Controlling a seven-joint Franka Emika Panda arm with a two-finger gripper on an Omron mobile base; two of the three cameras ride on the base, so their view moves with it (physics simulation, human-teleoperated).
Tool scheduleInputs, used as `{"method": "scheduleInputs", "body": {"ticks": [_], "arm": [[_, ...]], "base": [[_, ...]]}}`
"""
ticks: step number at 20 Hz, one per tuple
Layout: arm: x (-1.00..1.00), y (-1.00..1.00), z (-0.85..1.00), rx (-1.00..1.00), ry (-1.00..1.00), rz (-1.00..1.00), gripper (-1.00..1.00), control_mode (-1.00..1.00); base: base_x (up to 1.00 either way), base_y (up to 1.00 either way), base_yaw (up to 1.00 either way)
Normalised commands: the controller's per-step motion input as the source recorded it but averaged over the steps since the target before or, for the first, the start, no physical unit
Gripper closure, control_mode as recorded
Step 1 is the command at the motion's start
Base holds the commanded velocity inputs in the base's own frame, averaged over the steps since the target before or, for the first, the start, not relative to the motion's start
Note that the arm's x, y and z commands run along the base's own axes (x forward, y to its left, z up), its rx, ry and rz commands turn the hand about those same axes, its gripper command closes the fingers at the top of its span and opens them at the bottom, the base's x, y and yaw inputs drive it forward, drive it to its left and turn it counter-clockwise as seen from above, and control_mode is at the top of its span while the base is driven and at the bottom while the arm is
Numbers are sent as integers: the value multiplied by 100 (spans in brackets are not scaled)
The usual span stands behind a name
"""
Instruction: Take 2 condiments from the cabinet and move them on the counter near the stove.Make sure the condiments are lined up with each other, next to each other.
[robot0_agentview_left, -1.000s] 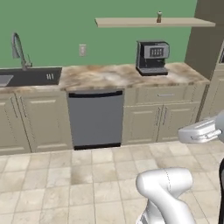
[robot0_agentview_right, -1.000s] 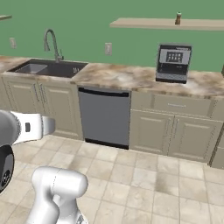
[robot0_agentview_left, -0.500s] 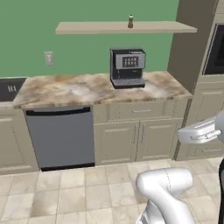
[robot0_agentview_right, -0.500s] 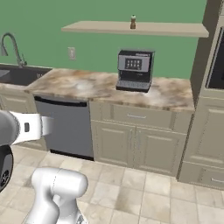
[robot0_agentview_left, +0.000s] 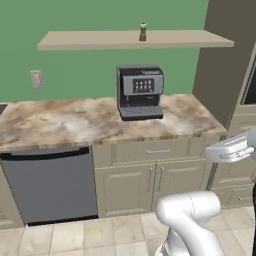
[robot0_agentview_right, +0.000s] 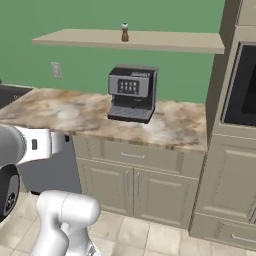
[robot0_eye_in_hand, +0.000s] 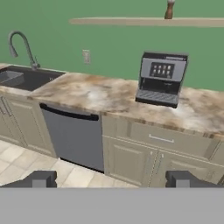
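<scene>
Currently the gripper (robot0_eye_in_hand: 112, 179) hangs with its jaws spread wide and nothing between them; in the hand view the two dark fingertips (robot0_eye_in_hand: 38, 179) stand far apart at the bottom, pointed toward the long marbled counter (robot0_eye_in_hand: 96, 94).

The brown shaker (robot0_agentview_left: 143, 32) with the pale top stands upright on the tan wall shelf (robot0_agentview_left: 90, 40), right of the shelf's middle in the left base view. It sits above and slightly behind the coffee machine (robot0_agentview_left: 140, 92). In the right base view the same shaker (robot0_agentview_right: 124, 32) stands on the shelf (robot0_agentview_right: 170, 41) above the machine (robot0_agentview_right: 131, 93). In the hand view the shaker (robot0_eye_in_hand: 169, 9) is cut by the top edge, on the shelf (robot0_eye_in_hand: 131, 21).

The coffee machine rests on the marbled counter (robot0_agentview_left: 60, 122), near its right end. A grey dishwasher (robot0_agentview_left: 50, 185) sits under the counter to the left, with cream panelled doors (robot0_agentview_left: 150, 185) beside it. A sink (robot0_eye_in_hand: 24, 78) with a curved tap (robot0_eye_in_hand: 22, 46) lies at the counter's left end. A white wall socket (robot0_agentview_right: 56, 70) is fixed to the green wall (robot0_agentview_right: 100, 15). A tall oven column (robot0_agentview_right: 240, 85) rises at the right.
</scene>
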Motion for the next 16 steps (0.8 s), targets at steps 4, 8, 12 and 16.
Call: {"method": "scheduleInputs", "body": {"ticks": [4, 8, 12, 16], "arm": [[0, 0, 0, 0, 0, 0, -100, 100], [0, 0, 0, 0, 0, 0, -100, 100], [0, 0, 0, 0, 0, 0, -100, 100], [0, 0, 0, 0, 0, 0, -100, 100]], "base": [[69, 19, 0], [66, 2, -2], [72, 0, -3], [76, 0, -3]]}}
